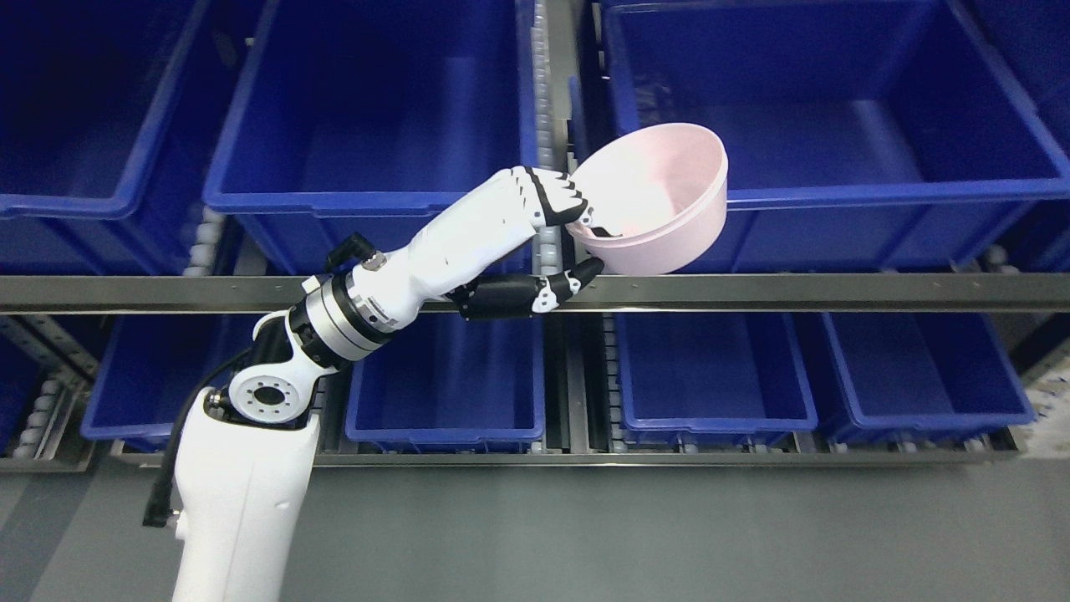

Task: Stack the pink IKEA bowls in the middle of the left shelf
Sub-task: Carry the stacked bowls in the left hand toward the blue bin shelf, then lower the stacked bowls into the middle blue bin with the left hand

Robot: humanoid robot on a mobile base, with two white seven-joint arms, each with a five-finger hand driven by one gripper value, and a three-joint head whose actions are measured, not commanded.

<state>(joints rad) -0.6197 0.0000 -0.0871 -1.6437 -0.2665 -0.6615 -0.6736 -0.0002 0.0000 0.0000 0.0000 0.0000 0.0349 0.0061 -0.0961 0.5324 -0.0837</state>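
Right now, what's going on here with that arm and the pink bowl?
The robot's left hand grips a pink bowl by its rim, fingers inside and thumb beneath, holding it tilted in front of the upper row of blue bins. It hangs at the front edge of the bin on the right, above the metal shelf rail, not yet set down. No other bowl is visible, and the right arm is out of view.

The left hand point(556, 242) with the pink bowl point(656, 196) hangs in open air in front of the upper bins. The steel rail point(836, 291) just below is too narrow to stop a drop. The bin point(823, 92) behind the bowl is open-topped, its front rim point(903, 194) a low barrier. The roller divider point(543, 100) separates it from the neighbouring bin point(368, 109), also open.
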